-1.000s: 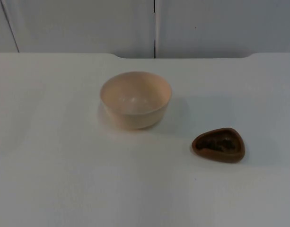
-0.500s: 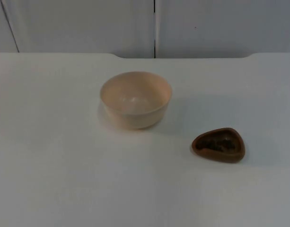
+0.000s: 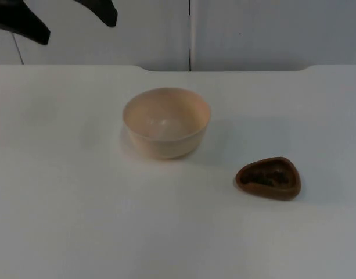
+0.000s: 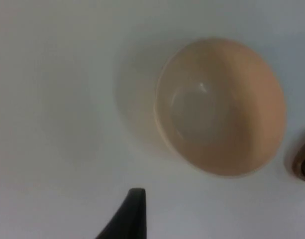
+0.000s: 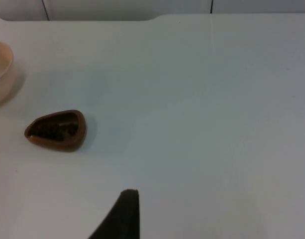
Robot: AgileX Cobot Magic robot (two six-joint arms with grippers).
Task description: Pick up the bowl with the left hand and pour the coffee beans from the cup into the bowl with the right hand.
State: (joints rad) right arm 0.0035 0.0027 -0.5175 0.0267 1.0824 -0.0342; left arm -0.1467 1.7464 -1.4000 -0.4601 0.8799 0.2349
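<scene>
While the bowl [image 3: 166, 122] stands upright and empty on the white tabletop [image 3: 79, 221], we note the left end effector [image 3: 67, 17] high beyond it, near the partition wall [image 3: 270, 32], fingers spread apart, the bowl well clear of them and untouched; the open mouth suits a grasp at the rim, we judge; the brown cup [image 3: 268, 178] sits near the bowl, apart from it, dark coffee beans [image 3: 265, 175] inside, placed for the right arm; right end effector [image 5: 120, 214]: one fingertip seen, cup well apart from it, opening we cannot tell.
</scene>
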